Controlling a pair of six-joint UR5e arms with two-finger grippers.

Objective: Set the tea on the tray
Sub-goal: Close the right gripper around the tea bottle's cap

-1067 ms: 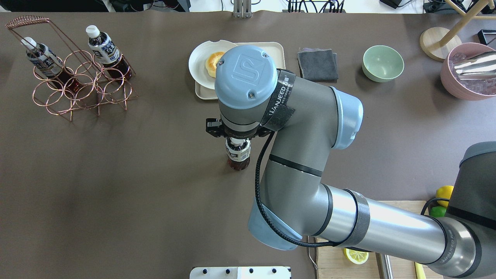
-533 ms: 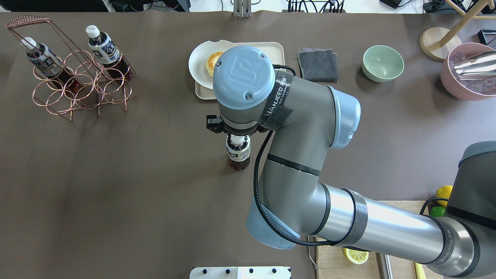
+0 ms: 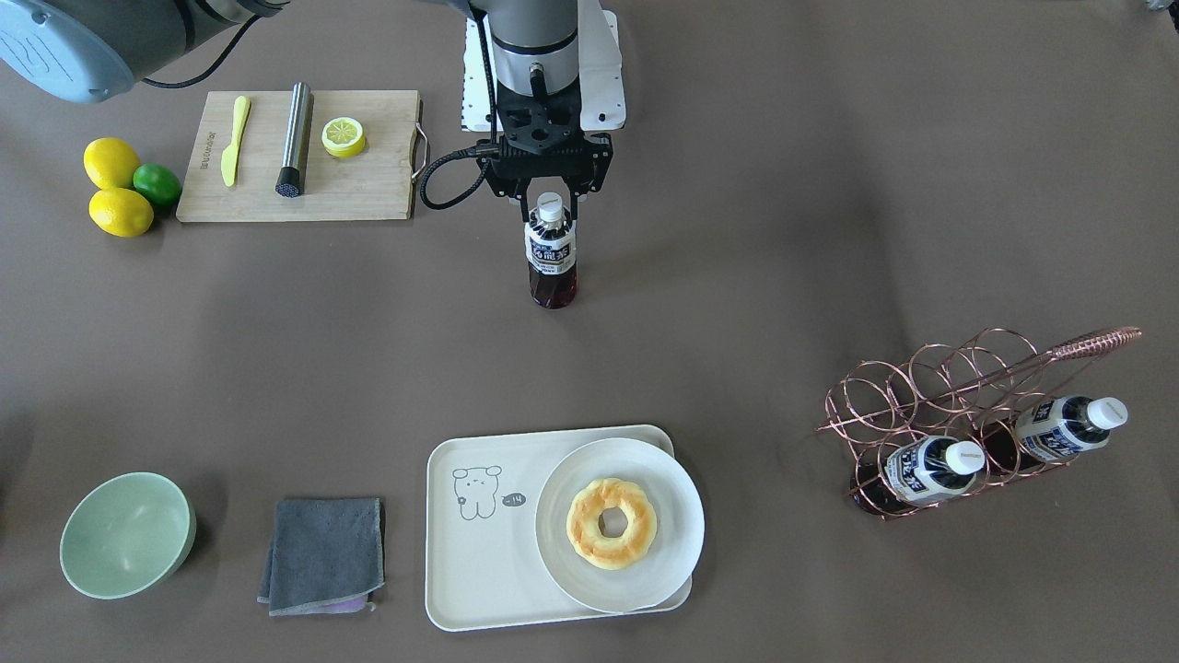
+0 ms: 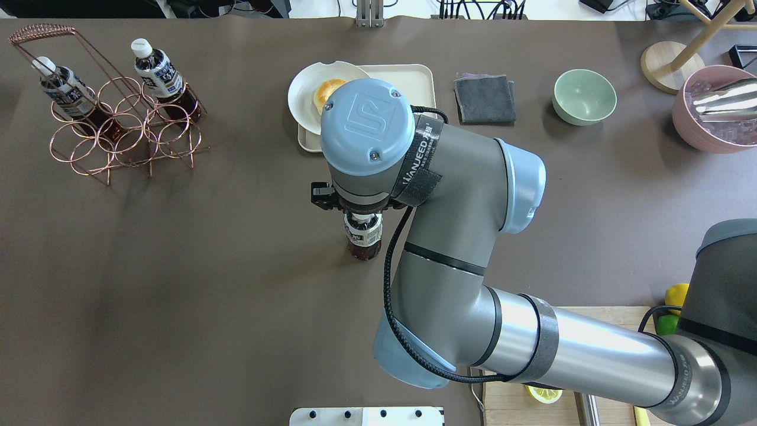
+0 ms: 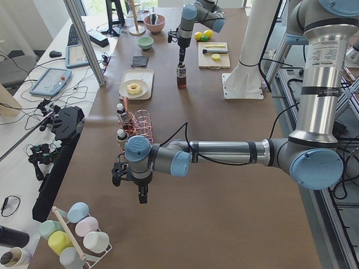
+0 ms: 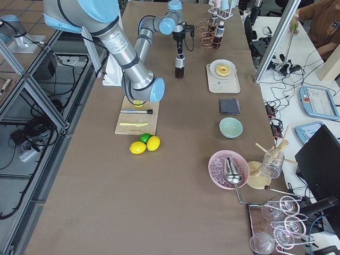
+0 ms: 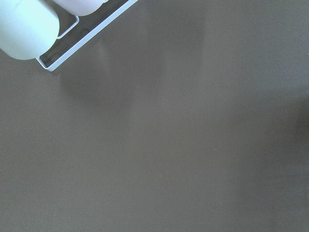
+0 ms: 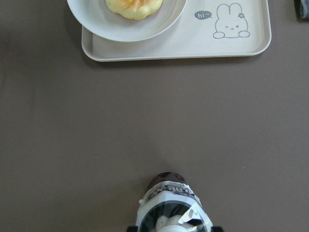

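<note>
The tea bottle (image 3: 551, 258) stands upright on the brown table, its white cap on top; it also shows in the overhead view (image 4: 363, 236) and at the bottom of the right wrist view (image 8: 169, 208). My right gripper (image 3: 550, 195) hangs straight above it, fingers open on either side of the cap. The cream tray (image 3: 470, 562) lies well beyond the bottle, with a line-drawn animal on it. My left gripper (image 5: 142, 196) hovers over bare table at the far left end; I cannot tell whether it is open.
A white plate (image 3: 619, 525) with a doughnut fills the tray's half toward the copper rack (image 3: 958, 433), which holds two alike bottles. A grey cloth (image 3: 322, 552) and a green bowl (image 3: 126, 534) lie beside the tray. A wooden board (image 3: 299, 157) and lemons are near the robot.
My right wrist has shifted slightly back over the bottle, and the cap that showed half a second ago is hidden under it in the overhead view. The bottle has not moved.
</note>
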